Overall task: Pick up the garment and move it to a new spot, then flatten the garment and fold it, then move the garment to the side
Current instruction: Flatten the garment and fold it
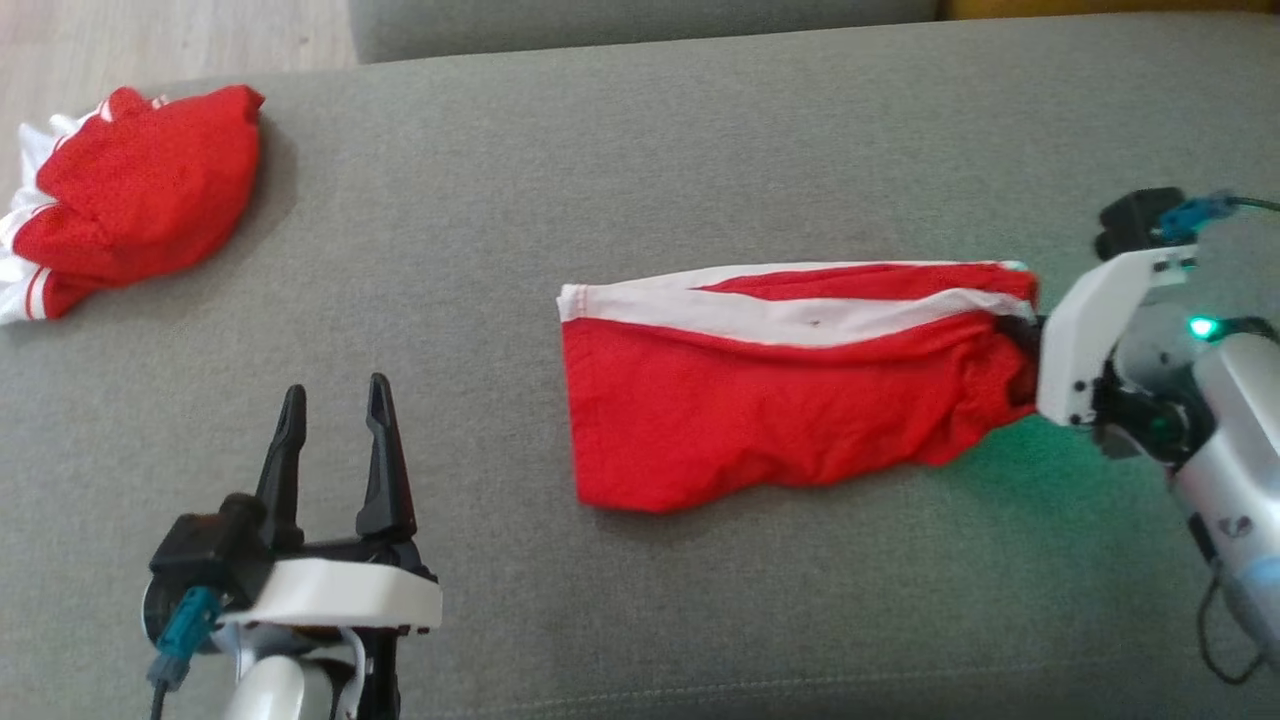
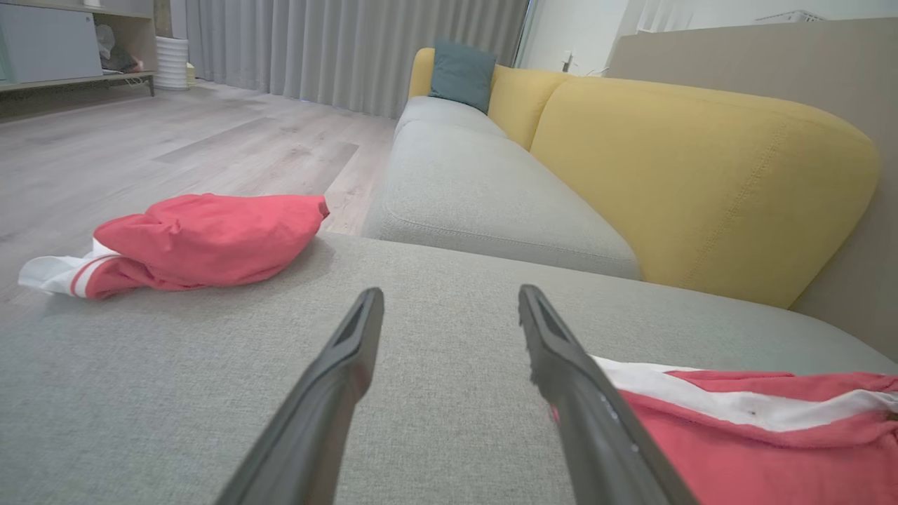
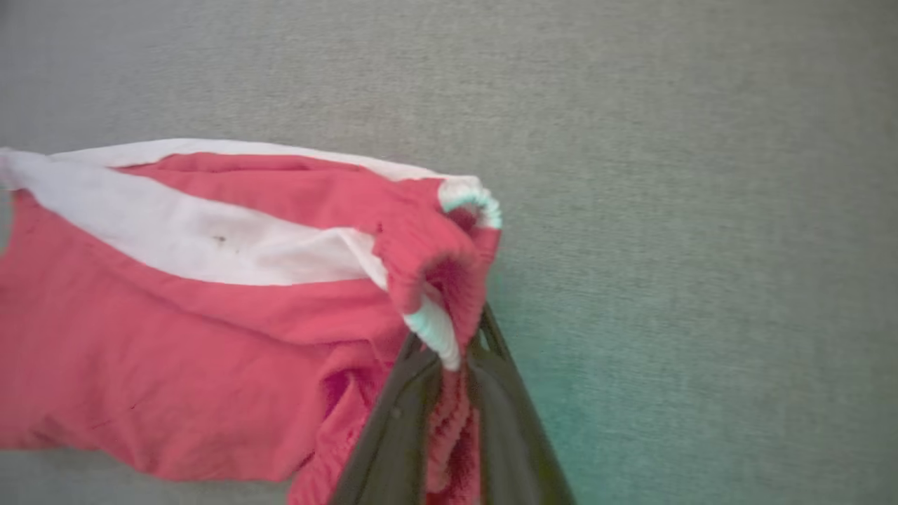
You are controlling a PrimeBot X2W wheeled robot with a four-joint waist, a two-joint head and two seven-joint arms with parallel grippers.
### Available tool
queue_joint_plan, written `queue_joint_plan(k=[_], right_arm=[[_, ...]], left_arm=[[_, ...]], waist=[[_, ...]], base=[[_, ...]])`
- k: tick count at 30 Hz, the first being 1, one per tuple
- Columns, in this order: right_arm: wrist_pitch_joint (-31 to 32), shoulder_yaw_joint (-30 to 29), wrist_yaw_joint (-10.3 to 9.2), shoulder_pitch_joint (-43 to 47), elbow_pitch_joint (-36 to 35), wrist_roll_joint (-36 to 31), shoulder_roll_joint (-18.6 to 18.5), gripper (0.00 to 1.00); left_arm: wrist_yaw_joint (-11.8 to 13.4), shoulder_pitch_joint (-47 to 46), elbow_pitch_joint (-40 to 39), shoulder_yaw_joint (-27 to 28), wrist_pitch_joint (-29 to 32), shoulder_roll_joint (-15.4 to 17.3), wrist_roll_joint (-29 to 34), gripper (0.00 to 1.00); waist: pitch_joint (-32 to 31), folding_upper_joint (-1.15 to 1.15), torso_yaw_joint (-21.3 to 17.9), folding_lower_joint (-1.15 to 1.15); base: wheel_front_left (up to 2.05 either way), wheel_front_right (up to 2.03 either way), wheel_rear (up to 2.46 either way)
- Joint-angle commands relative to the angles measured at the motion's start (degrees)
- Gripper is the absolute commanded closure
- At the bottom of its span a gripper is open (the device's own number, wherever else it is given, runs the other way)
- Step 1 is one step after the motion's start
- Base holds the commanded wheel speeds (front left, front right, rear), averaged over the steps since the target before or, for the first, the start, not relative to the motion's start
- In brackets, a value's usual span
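Observation:
The garment, red shorts with a white side stripe, lies stretched out on the grey sofa seat. Its bunched waistband end is pinched between my right gripper's fingers; my right gripper is shut on it at the cloth's right end. My left gripper stands open over bare cushion, left of the garment, with nothing between its fingers. The garment's near edge shows just right of the left gripper's right finger.
A second red and white garment lies crumpled at the seat's far left corner, also as a red heap ahead of my left gripper. A yellow sofa back and another grey seat lie beyond. Wooden floor is off the left edge.

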Motion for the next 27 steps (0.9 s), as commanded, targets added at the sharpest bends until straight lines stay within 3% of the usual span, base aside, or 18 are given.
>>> queue_joint_plan(k=[1, 14, 27], right_arm=[[0.6, 0.9, 0.39, -1.1, -2.9, 1.4, -0.1, 1.00], [2.5, 4.3, 0.39, -0.9, -10.3, 12.7, 9.2, 1.00], [-3.3, 7.5, 0.39, -4.5, -3.0, 12.1, 17.8, 1.00]], left_arm=[[-0.3, -1.3, -1.6, 1.9, -0.7, -0.2, 0.6, 0.00], [-1.0, -1.7, -0.7, 1.1, -0.7, -0.6, 0.9, 0.00], [-1.2, -2.4, -0.5, 0.8, -0.7, -1.2, 0.7, 0.00]], waist=[[-0.2, 0.00, -0.5, 0.00], [-0.9, 0.00, -0.7, 0.00], [-0.3, 0.00, 4.3, 0.00]], base=[[0.00, 0.00, 0.00], [0.00, 0.00, 0.00], [0.00, 0.00, 0.00]])
